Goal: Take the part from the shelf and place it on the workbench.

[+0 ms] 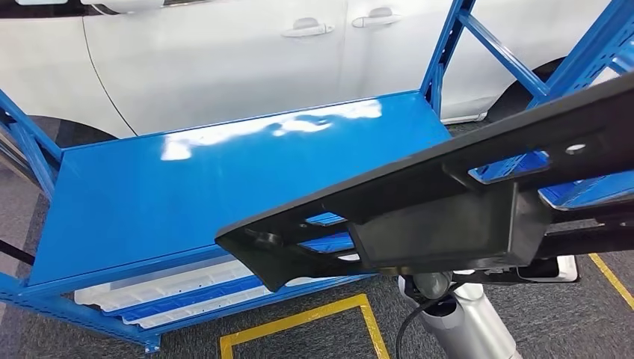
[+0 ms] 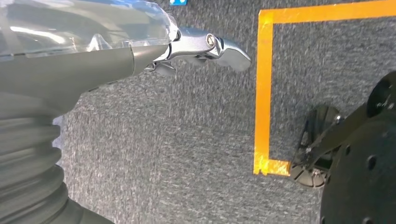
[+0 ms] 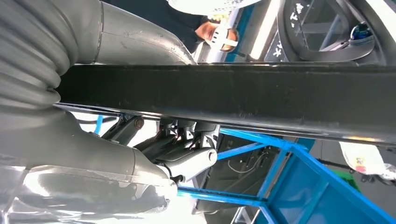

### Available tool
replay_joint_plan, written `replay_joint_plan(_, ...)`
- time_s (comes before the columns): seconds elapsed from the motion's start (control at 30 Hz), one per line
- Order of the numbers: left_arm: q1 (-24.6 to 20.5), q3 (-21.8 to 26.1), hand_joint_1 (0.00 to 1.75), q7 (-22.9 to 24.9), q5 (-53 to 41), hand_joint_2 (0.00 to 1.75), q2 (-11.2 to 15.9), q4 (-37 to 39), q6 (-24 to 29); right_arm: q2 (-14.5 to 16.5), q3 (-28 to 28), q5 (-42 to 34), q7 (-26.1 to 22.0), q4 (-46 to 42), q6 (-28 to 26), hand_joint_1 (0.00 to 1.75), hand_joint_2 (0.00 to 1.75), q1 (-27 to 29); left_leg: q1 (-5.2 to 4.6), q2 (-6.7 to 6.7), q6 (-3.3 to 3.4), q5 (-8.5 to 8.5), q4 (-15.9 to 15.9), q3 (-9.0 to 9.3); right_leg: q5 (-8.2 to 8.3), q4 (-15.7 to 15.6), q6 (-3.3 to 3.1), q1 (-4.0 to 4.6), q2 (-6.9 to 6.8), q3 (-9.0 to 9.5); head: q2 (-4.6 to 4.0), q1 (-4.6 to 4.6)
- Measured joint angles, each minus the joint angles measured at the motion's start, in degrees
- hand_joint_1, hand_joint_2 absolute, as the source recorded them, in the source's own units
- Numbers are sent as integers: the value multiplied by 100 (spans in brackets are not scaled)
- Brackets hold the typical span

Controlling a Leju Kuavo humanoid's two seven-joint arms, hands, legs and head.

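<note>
A long black plastic part with cut-outs and a boxy middle hangs slanted across the head view, in front of the blue shelf. My right hand grips it from beneath, with the fingers wrapped under the black bar. In the head view the part hides that hand, and only the silver right forearm shows below it. My left hand hangs over the grey carpet, holding nothing, its fingers stretched out.
The shelf's top board is bare and glossy; white and blue bins lie on its lower level. A white car stands behind. A second blue rack rises at right. Yellow tape marks the floor. A person stands nearby.
</note>
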Motion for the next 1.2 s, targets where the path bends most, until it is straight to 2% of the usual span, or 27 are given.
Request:
replay_joint_plan(0.03, 9, 6, 0, 3, 0, 175, -3, 0, 31, -35, 2, -37, -68, 61, 38, 175, 175, -7, -2, -2, -11, 28, 5, -38, 131, -286, -18, 2, 1, 225, 0, 0)
replay_joint_plan(0.1, 14, 22, 0, 3, 1, 175, -9, 0, 81, -79, 3, -137, -149, 168, 67, 175, 175, -75, -10, -4, -47, 79, 9, -88, 351, -1097, -81, 21, 7, 772, 0, 0)
replay_joint_plan(0.13, 13, 31, 0, 2, 1, 175, -10, 0, 99, -94, 3, -209, -167, 211, 60, 175, 175, -123, -16, -4, -75, 108, 4, -101, 413, -1383, -115, 37, 9, 947, 0, 1)
replay_joint_plan(0.17, 14, 40, 0, 1, 1, 175, -11, 0, 113, -114, 4, -288, -176, 256, 47, 175, 175, -180, -19, -4, -106, 139, -4, -110, 429, -1537, -142, 56, 12, 1029, 0, 1)
replay_joint_plan(0.23, 20, 50, 0, 2, 1, 175, -9, 0, 126, -157, 5, -417, -173, 338, 21, 175, 175, -273, -28, -9, -175, 213, -34, -120, 486, -1590, -200, 65, 7, 998, 0, 1)
replay_joint_plan(0.27, 26, 51, 0, 4, 1, 175, -8, 1, 127, -179, 7, -455, -159, 379, 19, 175, 175, -309, -29, -13, -204, 191, -17, -145, 530, -1629, -240, 53, -7, 982, 0, 0)
replay_joint_plan(0.3, 30, 50, 0, 7, -1, 175, -6, 1, 126, -192, 11, -476, -147, 411, 21, 175, 175, -332, -29, -16, -227, 89, 71, -189, 584, -1661, -290, 38, -23, 954, 0, 0)
replay_joint_plan(0.33, 33, 50, 0, 16, -1, 175, -3, 2, 126, -201, 15, -489, -137, 438, 24, 175, 175, -345, -28, -20, -247, -99, 269, -266, 643, -1693, -331, 24, -38, 919, 0, 0)
replay_joint_plan(0.4, 37, 51, 0, 42, -2, 175, 0, 2, 132, -204, 21, -500, -132, 476, 31, 175, 175, -353, -9, -18, -276, -603, 962, -490, 733, -1688, -377, 31, -54, 814, 0, 0)
replay_joint_plan(0.43, 41, 51, 0, 57, -1, 175, 0, 2, 136, -204, 23, -501, -122, 495, 30, 175, 175, -353, -4, -18, -291, -783, 1310, -582, 770, -1670, -380, 38, -57, 748, 0, 0)
replay_joint_plan(0.47, 45, 52, 0, 70, -1, 175, -1, 2, 138, -205, 26, -505, -101, 515, 26, 175, 175, -353, 0, -17, -302, -859, 1517, -600, 805, -1647, -379, 43, -60, 679, 0, 0)
replay_joint_plan(0.5, 46, 53, 0, 82, -2, 175, -2, 2, 139, -206, 29, -514, -71, 535, 18, 175, 175, -357, 3, -17, -308, -827, 1515, -516, 836, -1620, -373, 46, -62, 610, 0, 0)
replay_joint_plan(0.53, 44, 53, 0, 95, -2, 175, -2, 2, 139, -206, 33, -525, -37, 555, 10, 175, 175, -363, 5, -16, -307, -706, 1279, -318, 863, -1588, -362, 47, -63, 546, 0, 0)
replay_joint_plan(0.6, 32, 52, 0, 115, -2, 175, -2, 2, 137, -206, 37, -540, 5, 583, 4, 175, 175, -373, -2, -17, -280, -483, 478, 223, 907, -1516, -328, 52, -65, 436, 0, 0)
replay_joint_plan(0.63, 26, 51, 0, 121, -1, 175, -3, 2, 135, -206, 37, -528, 15, 589, 8, 175, 175, -367, -15, -20, -253, -420, 181, 406, 930, -1490, -302, 56, -65, 401, 0, 0)
replay_joint_plan(0.67, 22, 51, 0, 126, -1, 175, -5, 2, 131, -206, 37, -498, 20, 590, 15, 175, 175, -347, -29, -22, -226, -407, 12, 494, 957, -1474, -270, 60, -66, 378, 0, 1)
replay_joint_plan(0.77, 21, 45, 0, 126, 0, 175, -21, 2, 106, -204, 37, -316, 24, 577, 33, 175, 175, -203, -32, -20, -131, -319, -52, 441, 1039, -1474, -167, 62, -58, 344, 0, 1)
replay_joint_plan(0.8, 20, 40, 0, 125, 1, 175, -30, 2, 93, -203, 37, -243, 22, 570, 34, 175, 175, -145, -19, -13, -89, -267, -63, 405, 960, -1415, -135, 59, -45, 306, 0, 1)
replay_joint_plan(0.83, 18, 35, 0, 124, 1, 175, -40, 2, 83, -202, 37, -172, 18, 561, 33, 175, 175, -91, -4, -1, -51, -208, -79, 355, 781, -1251, -105, 55, -32, 238, 0, 1)
replay_joint_plan(0.93, 16, 12, 0, 125, 1, 175, -84, 2, 62, -195, 37, 7, 7, 541, 37, 175, 175, 89, -3, 21, 2, -46, -75, 153, 29, -256, -39, 28, -16, -54, 0, 1)
replay_joint_plan(0.97, 18, 2, 0, 126, 1, 175, -104, 2, 57, -192, 37, 61, 6, 534, 41, 175, 175, 160, -4, 22, 0, 5, -69, 79, -68, 0, -26, 21, -16, -79, 0, 1)
replay_joint_plan(1.0, 21, -9, 0, 129, 1, 175, -122, 2, 51, -191, 33, 115, 5, 524, 50, 175, 175, 230, -4, 21, -5, 54, -61, 4, -57, 93, -20, 12, -16, -20, 0, 2)
replay_joint_plan(1.03, 23, -22, 0, 136, 1, 175, -139, 2, 46, -190, 25, 172, 2, 506, 66, 175, 175, 299, -4, 20, -15, 99, -50, -65, 60, -44, -23, 5, -16, 151, 0, 1)
replay_joint_plan(1.07, 25, -35, 0, 147, 1, 175, -153, 2, 42, -189, 8, 235, -2, 478, 91, 175, 175, 366, -3, 17, -29, 138, -39, -124, 209, -370, -37, 1, -16, 414, 0, 1)
replay_joint_plan(1.13, 26, -50, 0, 179, 1, 175, -172, 2, 41, -174, -41, 372, -28, 389, 134, 175, 175, 519, -12, 9, -76, 213, -17, -209, 325, -1190, -92, 19, -13, 977, 0, -1)
replay_joint_plan(1.17, 25, -52, 0, 194, 1, 175, -177, 2, 43, -160, -67, 445, -51, 340, 144, 175, 175, 611, -17, 7, -108, 251, -18, -227, 323, -1460, -123, 34, -9, 1140, 0, 0)
replay_joint_plan(1.2, 26, -53, 0, 209, 2, 175, -179, 2, 44, -140, -89, 520, -81, 292, 144, 175, 175, 707, -18, 6, -143, 292, -28, -239, 299, -1601, -151, 53, -6, 1209, 0, 0)
